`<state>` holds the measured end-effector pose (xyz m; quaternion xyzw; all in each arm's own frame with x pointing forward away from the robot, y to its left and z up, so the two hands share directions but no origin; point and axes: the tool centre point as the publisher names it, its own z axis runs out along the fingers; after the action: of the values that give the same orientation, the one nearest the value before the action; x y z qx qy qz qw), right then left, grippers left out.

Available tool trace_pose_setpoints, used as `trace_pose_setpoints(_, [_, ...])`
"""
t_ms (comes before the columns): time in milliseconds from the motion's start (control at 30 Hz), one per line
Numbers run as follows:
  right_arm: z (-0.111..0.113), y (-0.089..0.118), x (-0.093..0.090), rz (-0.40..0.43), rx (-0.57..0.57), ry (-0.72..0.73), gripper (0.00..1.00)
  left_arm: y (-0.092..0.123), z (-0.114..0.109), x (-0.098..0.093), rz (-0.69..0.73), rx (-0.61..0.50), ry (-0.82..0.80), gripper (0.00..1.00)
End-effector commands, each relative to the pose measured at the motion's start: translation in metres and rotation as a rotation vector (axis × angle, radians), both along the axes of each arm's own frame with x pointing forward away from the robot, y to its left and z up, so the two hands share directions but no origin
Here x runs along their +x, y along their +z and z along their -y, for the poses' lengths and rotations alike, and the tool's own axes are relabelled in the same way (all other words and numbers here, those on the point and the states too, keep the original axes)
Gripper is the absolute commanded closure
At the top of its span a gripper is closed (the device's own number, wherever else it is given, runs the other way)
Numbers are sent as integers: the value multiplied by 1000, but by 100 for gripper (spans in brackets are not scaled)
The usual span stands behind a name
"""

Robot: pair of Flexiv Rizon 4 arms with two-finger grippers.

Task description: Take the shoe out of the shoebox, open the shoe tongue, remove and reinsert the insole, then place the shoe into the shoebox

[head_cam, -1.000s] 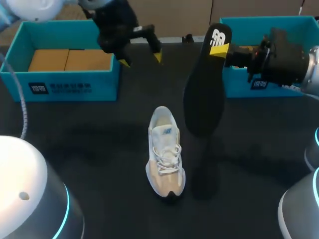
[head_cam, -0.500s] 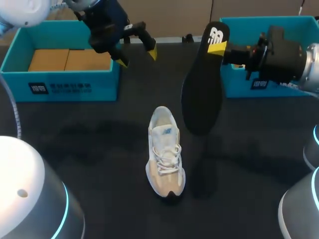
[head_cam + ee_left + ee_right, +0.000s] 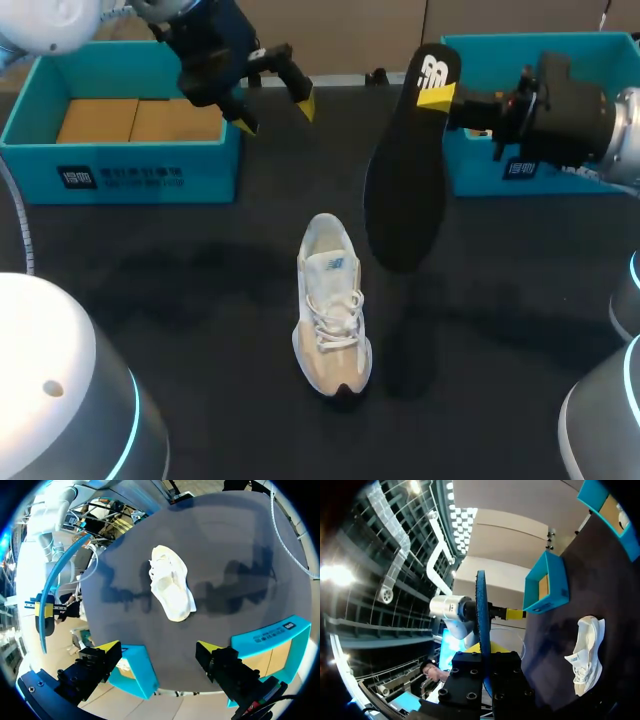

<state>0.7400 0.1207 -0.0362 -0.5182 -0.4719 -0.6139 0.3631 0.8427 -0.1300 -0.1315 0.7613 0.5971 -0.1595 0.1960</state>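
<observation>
A white and beige shoe (image 3: 331,305) lies on the black table, toe toward the front; the left wrist view shows the shoe (image 3: 170,582) well ahead of the fingers. My right gripper (image 3: 450,98) is shut on the heel end of a black insole (image 3: 408,170), which hangs above the table to the right of the shoe. Seen edge-on, the insole (image 3: 481,610) stands up from between the right gripper's fingers (image 3: 482,652). High over the back left of the table, my left gripper (image 3: 277,112) is open and holds nothing. Its yellow tips (image 3: 207,646) stand wide apart.
A teal shoebox (image 3: 120,170) with brown cardboard inside stands at the back left. A second teal box (image 3: 480,165) stands at the back right, behind my right arm.
My left gripper shifted slightly left between the first two frames, then held still. The insole shifted slightly left. The shoe has not moved.
</observation>
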Motion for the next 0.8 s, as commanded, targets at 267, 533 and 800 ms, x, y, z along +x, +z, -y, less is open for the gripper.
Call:
trace_pose_setpoints(267, [3,-13,22,-97,37,31,100,11,-8,-9,-82,-187,55,0])
trace_pose_setpoints(533, [-1,-30,47,-195,71,63,100,20,-13,-9,-149,-292,54,0])
trace_pose_setpoints(800, [-13,-42,63,-276,101,97,100,32,-15,-12,-250,-427,35,0])
